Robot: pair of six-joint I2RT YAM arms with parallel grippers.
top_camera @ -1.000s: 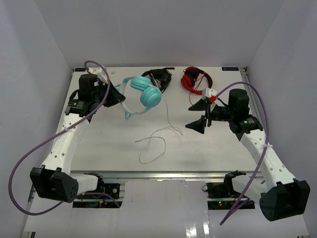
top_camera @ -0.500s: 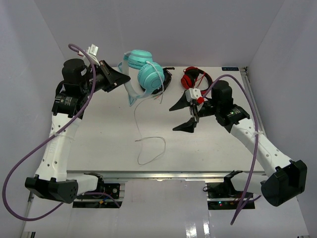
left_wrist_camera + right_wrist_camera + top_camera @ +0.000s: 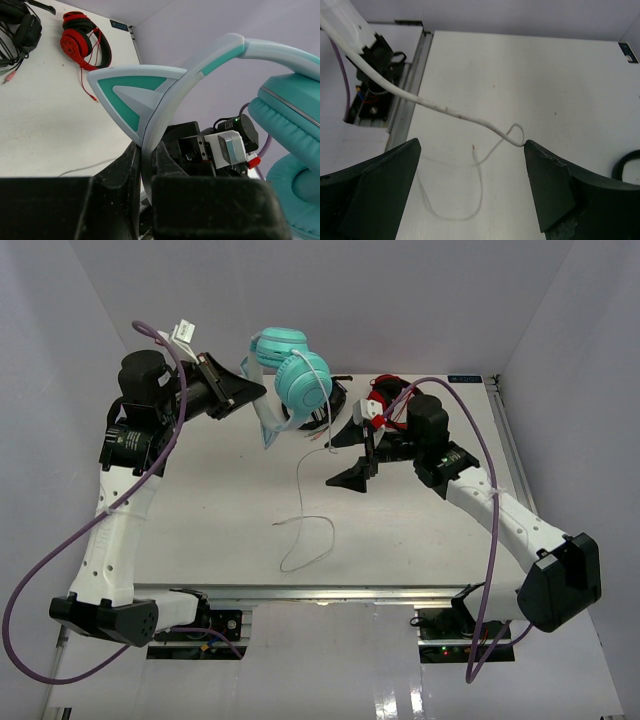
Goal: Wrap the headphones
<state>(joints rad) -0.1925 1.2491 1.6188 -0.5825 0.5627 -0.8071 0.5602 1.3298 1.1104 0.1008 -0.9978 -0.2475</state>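
The teal headphones hang in the air above the table's back. My left gripper is shut on their pale headband; in the left wrist view the headband runs down between the closed jaws of that gripper, below a cat-ear point, with the ear cups at right. The thin white cable hangs down to a loose loop on the table. My right gripper is open beside the hanging cable. In the right wrist view the cable crosses between the spread fingers of that gripper, near the right one.
Black headphones and red headphones lie at the table's back edge, the red ones partly behind my right arm; both also show in the left wrist view. The cable's plug end lies on the table.
My left gripper has lifted the teal headphones off the table and up. The cable now hangs from them. My right gripper has moved left to the cable, still open.
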